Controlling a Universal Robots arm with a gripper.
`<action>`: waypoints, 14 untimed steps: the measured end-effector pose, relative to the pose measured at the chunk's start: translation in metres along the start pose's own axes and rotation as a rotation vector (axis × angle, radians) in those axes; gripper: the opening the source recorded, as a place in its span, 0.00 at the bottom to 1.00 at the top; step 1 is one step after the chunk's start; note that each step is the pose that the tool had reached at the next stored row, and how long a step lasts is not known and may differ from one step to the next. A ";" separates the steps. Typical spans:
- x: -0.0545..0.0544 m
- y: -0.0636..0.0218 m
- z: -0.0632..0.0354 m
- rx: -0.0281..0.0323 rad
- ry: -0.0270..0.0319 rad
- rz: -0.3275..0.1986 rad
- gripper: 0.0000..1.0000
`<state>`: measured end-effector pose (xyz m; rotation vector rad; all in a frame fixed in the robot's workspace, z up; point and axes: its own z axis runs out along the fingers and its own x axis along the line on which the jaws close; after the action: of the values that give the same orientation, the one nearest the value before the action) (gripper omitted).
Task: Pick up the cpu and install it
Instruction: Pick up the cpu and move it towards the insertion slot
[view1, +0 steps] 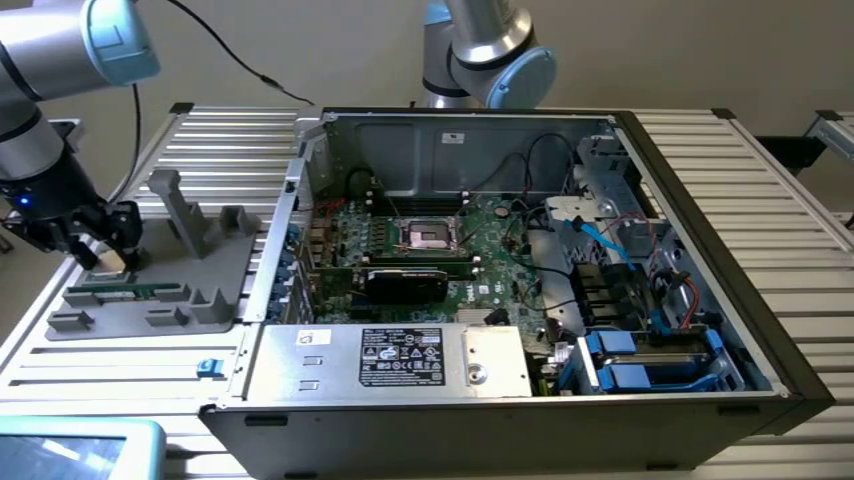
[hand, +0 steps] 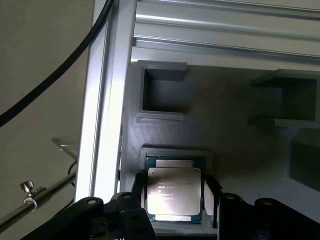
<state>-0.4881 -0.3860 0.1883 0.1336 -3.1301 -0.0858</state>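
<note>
Cpu (hand: 174, 192) was clamped by its sides betw. gripper (view1: 100, 255) fingers (hand: 140, 189), over a tray (view1: 140, 318) pocket at exterior view's far left; PC case (view1: 747, 250) sat ctr.

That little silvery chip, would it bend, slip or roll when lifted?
Probably stiff: the chip has a flat metal top. Possibly slippery, since that top looks smooth and shiny. Unlikely to roll, being flat and square.
</note>
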 end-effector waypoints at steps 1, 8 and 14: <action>0.000 0.0000 -0.0005 0.0000 0.0001 0.000 0.54; 0.000 0.0007 -0.0118 0.0000 -0.0001 0.000 0.54; 0.000 0.0018 -0.0318 0.0000 -0.0003 0.000 0.54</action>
<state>-0.4881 -0.3860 0.2202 0.1336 -3.1304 -0.0857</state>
